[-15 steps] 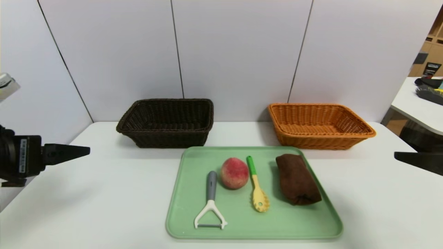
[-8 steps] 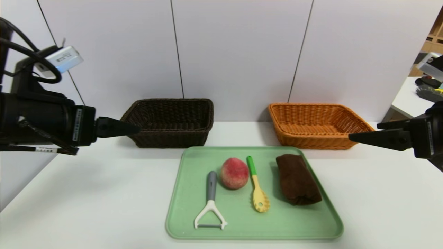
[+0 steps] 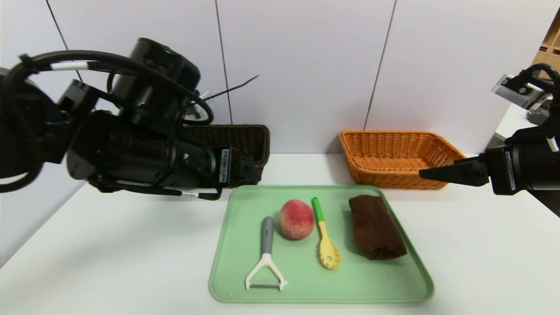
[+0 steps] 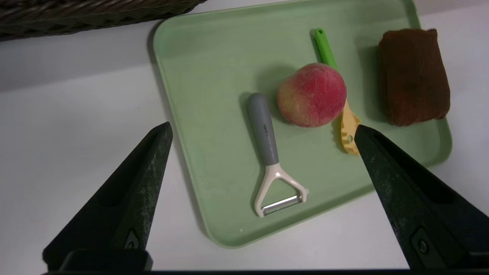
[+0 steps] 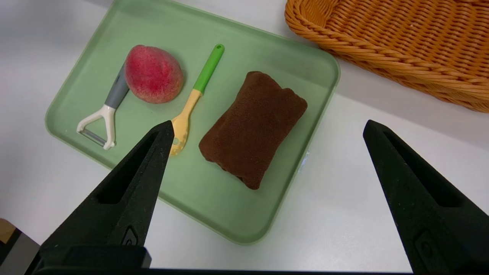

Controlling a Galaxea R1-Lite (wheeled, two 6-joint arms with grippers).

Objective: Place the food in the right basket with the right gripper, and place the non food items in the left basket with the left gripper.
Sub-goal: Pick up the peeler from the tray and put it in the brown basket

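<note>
White wall panels close off the back of my view, and a white tabletop (image 3: 109,245) carries everything. My landmark is the green tray (image 3: 245,205): all four loose things lie on it.

Behind the tray's far-left corner sits the dark basket (image 3: 245,140), partly hidden by my left arm; behind the far-right corner sits the orange basket (image 3: 398,153). Both look bare where I can see into them.

At the tray's middle is the peach (image 3: 296,219), the only food. I judge it round, fairly light and easily bruised, with a fuzzy skin that should not slip; I would take it across its widest part with a gentle squeeze.

Just left of it lies the peeler (image 3: 265,256), stiff and light, its long axis running front to back, grey handle toward the baskets and blade toward me. The handle is the place to grip. Just right of the peach lies the pasta spoon (image 3: 324,236), likewise front to back, green handle away from me. Nearer the tray's right edge is the brown towel (image 3: 376,227), soft and rolled, long axis slightly slanted; pinch it across the middle.

My left tool (image 4: 263,137) hangs above the tray's left side, released and wide apart, grasping nothing. My right tool (image 5: 267,130) hovers off the tray's right side, also spread and empty.
</note>
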